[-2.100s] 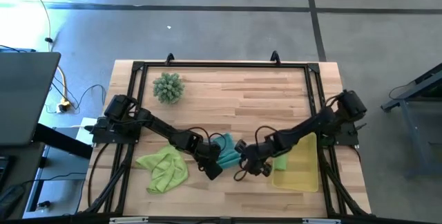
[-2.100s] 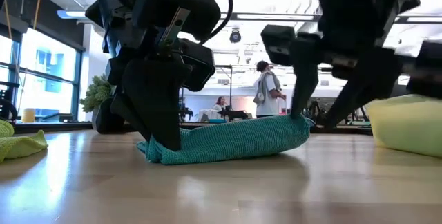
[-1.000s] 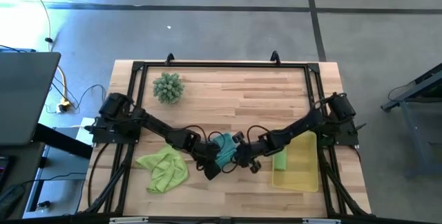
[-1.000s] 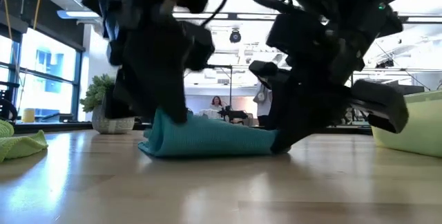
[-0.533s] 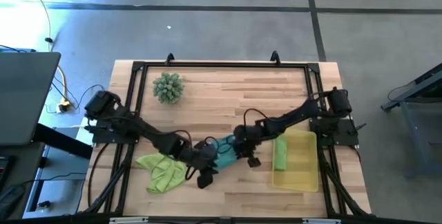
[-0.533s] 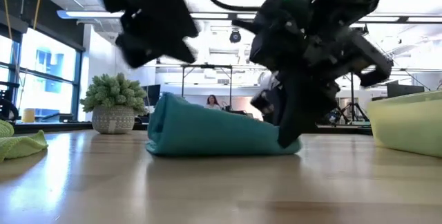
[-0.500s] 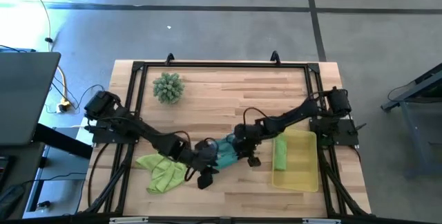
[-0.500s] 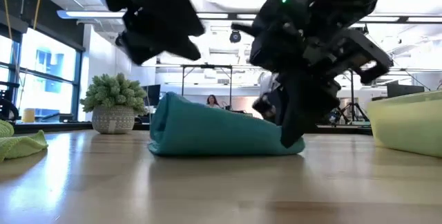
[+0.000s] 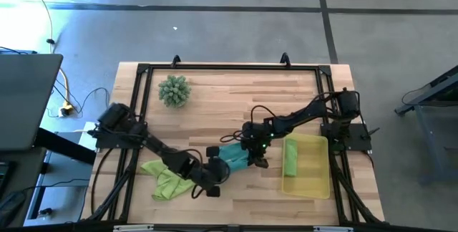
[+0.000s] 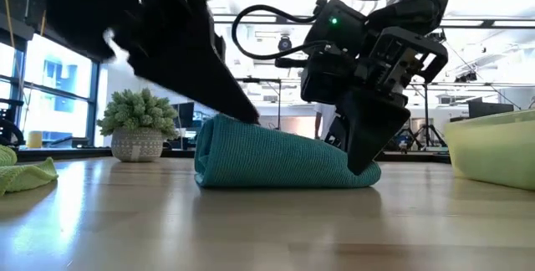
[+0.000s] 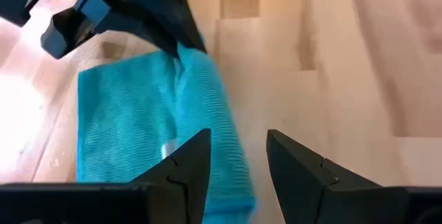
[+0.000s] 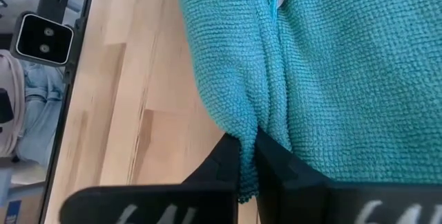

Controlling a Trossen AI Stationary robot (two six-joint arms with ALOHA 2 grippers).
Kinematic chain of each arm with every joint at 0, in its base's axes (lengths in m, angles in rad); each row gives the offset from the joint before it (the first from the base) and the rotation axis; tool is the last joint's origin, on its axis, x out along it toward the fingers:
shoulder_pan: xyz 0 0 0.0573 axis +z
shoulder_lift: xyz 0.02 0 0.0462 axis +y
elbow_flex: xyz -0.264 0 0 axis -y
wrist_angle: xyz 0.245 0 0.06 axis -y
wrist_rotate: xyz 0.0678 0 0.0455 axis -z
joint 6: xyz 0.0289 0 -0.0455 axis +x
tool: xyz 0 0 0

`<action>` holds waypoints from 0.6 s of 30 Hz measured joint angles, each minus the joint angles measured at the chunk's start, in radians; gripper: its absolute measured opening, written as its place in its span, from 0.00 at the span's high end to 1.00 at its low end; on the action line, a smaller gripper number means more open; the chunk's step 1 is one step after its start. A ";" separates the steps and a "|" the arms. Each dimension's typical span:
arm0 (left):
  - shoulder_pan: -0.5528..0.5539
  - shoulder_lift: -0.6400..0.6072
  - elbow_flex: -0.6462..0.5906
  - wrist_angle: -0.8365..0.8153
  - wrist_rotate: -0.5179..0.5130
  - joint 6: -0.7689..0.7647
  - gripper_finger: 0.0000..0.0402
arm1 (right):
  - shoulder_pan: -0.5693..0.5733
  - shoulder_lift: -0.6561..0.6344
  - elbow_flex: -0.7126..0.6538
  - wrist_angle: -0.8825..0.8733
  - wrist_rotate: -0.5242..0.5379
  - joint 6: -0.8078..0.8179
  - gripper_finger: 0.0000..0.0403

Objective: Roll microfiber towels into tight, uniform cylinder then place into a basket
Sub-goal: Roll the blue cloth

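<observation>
Step in hand: rolling the teal towel (image 9: 234, 157); I judge the roll half made, since the cloth is a loose, flattish bundle and not yet a tight cylinder.
Teal towel: lies on the wooden surface (image 9: 236, 103) near the middle of its front edge, between the two grippers.
Right gripper (image 12: 247, 156): at the towel's end nearer the basket; jaws pressed together, pinching a fold of the teal cloth at its edge.
Left gripper (image 11: 233, 153): at the towel's other end, towards the front edge; jaws spread, hovering over the cloth's border with nothing between them.
Basket (image 9: 319, 177): yellow tray at the surface's front right, just beside the right gripper's work.
Rolled green towel (image 9: 290, 157): already lying in the basket along its inner side.
Loose green towel (image 9: 166, 177): crumpled at the front left, under the left arm, not yet rolled.
Plant ball (image 9: 174, 90): far left corner area, well apart from the work.
Next move, as I judge it: the left jaws need to close on the free end so both ends turn together; otherwise the roll may come out skewed or slack. Only then does the carry to the basket make sense.
</observation>
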 joint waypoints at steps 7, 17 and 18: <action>0.022 0.042 0.001 -0.054 -0.014 0.004 0.67 | 0.000 -0.001 0.001 0.001 0.004 0.002 1.00; 0.072 0.075 0.003 -0.065 0.175 -0.378 0.75 | 0.001 -0.007 0.001 -0.001 0.011 -0.072 0.93; 0.078 0.075 0.003 -0.069 0.195 -0.409 0.78 | 0.001 -0.013 0.001 -0.006 0.018 -0.096 0.91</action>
